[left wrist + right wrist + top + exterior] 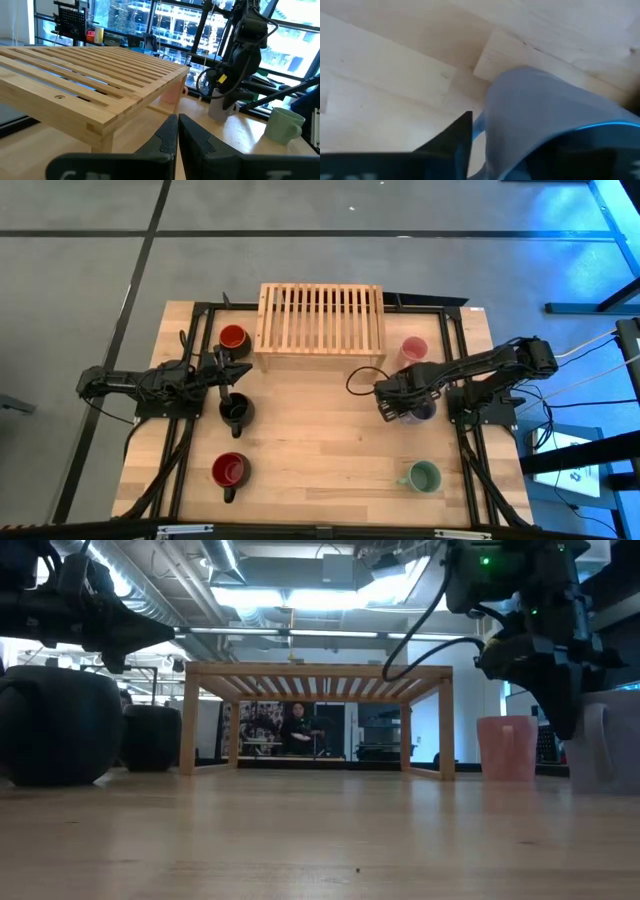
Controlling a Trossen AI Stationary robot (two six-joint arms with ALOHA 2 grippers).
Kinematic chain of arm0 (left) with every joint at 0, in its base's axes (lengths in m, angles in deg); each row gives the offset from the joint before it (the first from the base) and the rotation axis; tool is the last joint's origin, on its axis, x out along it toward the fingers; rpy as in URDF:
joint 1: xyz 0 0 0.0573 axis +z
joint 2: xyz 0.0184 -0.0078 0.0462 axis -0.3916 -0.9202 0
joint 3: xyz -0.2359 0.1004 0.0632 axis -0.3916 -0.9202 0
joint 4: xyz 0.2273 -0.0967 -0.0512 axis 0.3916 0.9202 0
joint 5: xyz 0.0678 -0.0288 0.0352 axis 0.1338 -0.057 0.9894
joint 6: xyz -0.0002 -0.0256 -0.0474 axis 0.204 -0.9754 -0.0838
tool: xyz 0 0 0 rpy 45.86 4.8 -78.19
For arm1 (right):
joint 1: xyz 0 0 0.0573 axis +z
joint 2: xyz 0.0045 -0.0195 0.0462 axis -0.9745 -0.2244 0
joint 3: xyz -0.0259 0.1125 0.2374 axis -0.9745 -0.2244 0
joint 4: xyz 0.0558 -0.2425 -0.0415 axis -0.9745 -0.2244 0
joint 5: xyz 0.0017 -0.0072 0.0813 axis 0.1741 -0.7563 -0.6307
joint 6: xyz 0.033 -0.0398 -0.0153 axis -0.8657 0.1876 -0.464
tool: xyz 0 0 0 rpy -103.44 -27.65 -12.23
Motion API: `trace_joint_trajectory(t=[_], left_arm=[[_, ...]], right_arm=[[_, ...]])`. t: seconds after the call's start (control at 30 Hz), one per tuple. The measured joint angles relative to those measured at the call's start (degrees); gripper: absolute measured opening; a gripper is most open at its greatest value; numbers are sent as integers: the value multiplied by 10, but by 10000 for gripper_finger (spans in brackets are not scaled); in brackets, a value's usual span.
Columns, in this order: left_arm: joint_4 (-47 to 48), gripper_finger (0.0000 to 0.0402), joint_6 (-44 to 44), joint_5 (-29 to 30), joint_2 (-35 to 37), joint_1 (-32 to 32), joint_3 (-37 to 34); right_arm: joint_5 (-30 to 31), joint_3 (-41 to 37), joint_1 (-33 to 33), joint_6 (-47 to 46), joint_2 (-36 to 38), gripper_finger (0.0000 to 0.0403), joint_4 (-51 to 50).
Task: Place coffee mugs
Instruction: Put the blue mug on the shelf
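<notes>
The slatted wooden rack [320,320] stands at the far middle of the table. An orange-red mug [233,337], a black mug [236,410] and a dark red mug [229,470] stand upright on the left. A pink mug [413,350], a lavender mug [423,410] and a green mug [425,477] stand on the right. My left gripper [226,366] hovers shut between the orange-red and black mugs, its fingers [177,135] pointing past the rack's corner. My right gripper [395,405] is closing on the lavender mug [535,115]. My right gripper is closing on the lavender mug at its wall near the rim [495,125], coming nearly straight down from above on the side toward the table's left. One finger [455,142] lies against the outer wall; the mug hides the other. In the low view the mug [603,745] appears upright on the table.
The pink mug [505,747] stands just beyond the lavender one, close to my right arm. The rack's corner [165,92] is right ahead of my left gripper. Bare wood lies in the table's middle [320,430]. A person [297,728] is in the room behind the rack.
</notes>
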Motion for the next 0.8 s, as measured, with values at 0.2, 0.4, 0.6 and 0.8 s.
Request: trace_joint_trajectory(t=[0.2, 0.4, 0.6, 0.8], left_arm=[[0, 7, 0, 0, 0, 0, 0], [0, 7, 0, 0, 0, 0, 0], [0, 7, 0, 0, 0, 0, 0], [0, 7, 0, 0, 0, 0, 0]], right_arm=[[-1, 0, 0, 57, 0, 39, 0], [4, 0, 0, 101, 2, 18, 0], [-8, 40, 0, 178, 2, 7, -22], [55, 138, 0, 282, 3, 5, -64]])
